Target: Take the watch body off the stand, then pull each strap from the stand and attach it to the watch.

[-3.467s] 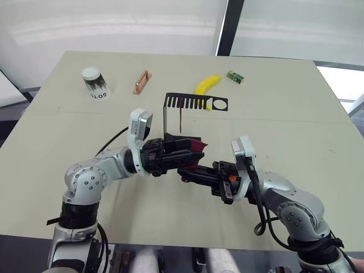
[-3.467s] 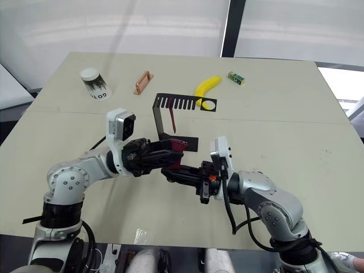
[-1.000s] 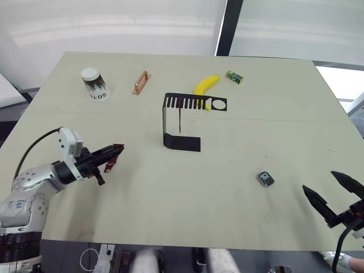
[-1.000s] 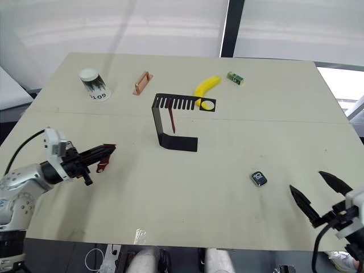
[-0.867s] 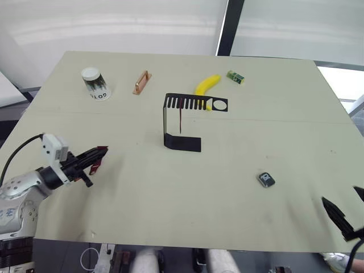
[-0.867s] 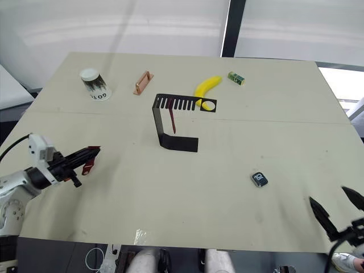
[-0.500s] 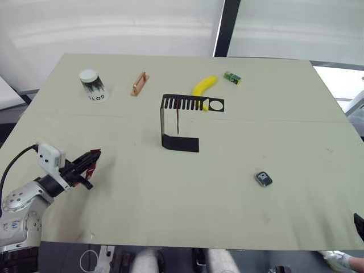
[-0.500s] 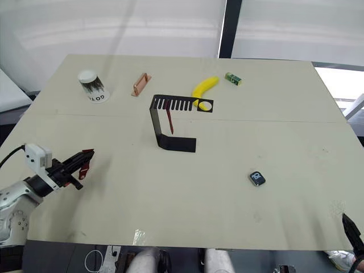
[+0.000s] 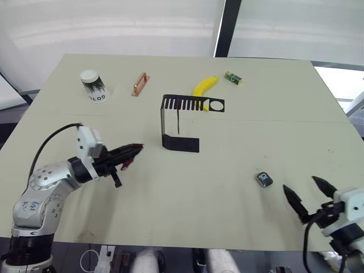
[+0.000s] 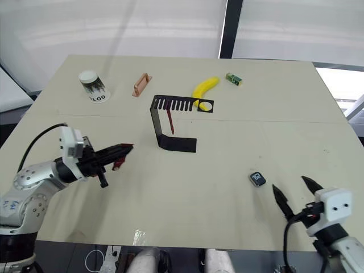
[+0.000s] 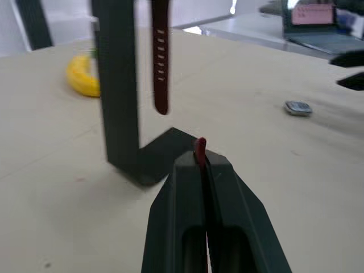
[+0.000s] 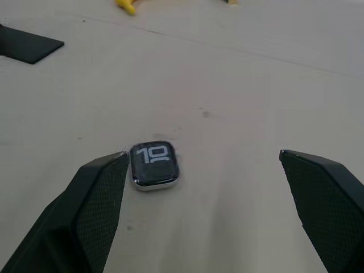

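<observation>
Pale bench (image 9: 239, 119) w/ black stand (image 9: 170, 122) near centre, ahead of the L jaws. 1 dark red strap (image 11: 160, 62) w/ holes hangs from the stand's comb top. L gripper (image 9: 133, 151): jaws pinched shut on the other strap (image 11: 200, 149), its red end poking past the tips. R gripper (image 12: 199, 170): jaws spread wide, holding nothing; the watch body (image 12: 153, 165) lies flat on the bench just ahead of and below them, screen up.

Handling, as a guess: straps are light and floppy, so grip near the connector end. Watch body is small, hard and likely slippery on its silvery rim; pinch across 2 opposite sides, not the screen.

Vs 0.5 s ago: L gripper has swung in toward the stand w/ its strap. R gripper, then barely in frame, is now just short of the watch body. Stand and hanging strap unmoved.
</observation>
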Robot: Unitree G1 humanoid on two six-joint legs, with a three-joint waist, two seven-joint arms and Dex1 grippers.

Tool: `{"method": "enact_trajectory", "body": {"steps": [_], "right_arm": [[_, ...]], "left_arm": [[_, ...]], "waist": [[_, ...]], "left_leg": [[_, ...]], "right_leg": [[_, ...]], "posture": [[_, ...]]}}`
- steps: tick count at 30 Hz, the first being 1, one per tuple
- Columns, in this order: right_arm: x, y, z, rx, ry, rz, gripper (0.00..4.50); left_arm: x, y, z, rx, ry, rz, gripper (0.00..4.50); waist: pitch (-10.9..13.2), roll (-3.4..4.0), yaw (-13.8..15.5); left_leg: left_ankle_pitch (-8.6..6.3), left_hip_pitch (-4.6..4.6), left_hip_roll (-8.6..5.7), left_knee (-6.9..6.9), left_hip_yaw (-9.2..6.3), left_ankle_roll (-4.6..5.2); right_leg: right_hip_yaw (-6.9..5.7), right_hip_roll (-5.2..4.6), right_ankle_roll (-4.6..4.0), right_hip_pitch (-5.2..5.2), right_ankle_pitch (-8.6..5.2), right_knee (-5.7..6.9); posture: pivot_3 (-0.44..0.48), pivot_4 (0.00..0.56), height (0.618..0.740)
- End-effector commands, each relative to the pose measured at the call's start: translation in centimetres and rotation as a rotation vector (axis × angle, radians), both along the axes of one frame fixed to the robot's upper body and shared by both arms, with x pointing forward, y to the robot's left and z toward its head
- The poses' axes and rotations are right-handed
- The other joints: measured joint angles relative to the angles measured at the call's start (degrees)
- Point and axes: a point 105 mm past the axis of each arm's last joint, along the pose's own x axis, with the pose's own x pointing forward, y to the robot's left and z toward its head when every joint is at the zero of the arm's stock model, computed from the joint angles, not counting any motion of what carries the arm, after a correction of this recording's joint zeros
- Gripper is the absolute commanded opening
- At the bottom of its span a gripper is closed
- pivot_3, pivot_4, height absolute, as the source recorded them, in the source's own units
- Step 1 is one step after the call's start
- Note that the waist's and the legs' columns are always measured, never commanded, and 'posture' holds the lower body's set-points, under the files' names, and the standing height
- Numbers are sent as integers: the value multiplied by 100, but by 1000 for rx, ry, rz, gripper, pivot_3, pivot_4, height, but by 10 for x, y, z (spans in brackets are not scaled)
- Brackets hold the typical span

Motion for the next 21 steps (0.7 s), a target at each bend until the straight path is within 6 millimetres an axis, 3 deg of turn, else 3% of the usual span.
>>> {"method": "enact_trajectory", "body": {"steps": [1,5,8,21], "right_arm": [[18,42,-7,25,116,72,4476],[29,54,-12,-8,160,135,4476],[40,50,-20,-9,201,160,4476],[53,47,-43,-12,289,282,4476]], "left_arm": [[-37,-53,-4,155,-7,-332,0],[-41,-60,-5,183,-2,-383,0],[-43,-62,-5,194,2,-411,0],[-46,-59,-7,218,15,-409,0]], "waist": [[0,0,5],[0,0,3],[0,0,3],[0,-1,-6]], "left_leg": [[0,0,-1,0,0,0],[1,-1,-2,2,2,2],[2,-2,-1,2,1,2],[7,-6,-2,9,9,12]], "right_leg": [[2,0,0,0,0,0],[4,3,0,-1,0,-2],[5,7,-3,-3,-2,-1],[15,13,1,-2,0,-10]], "posture": [[0,150,729],[0,150,729],[0,150,729],[0,150,729]]}}
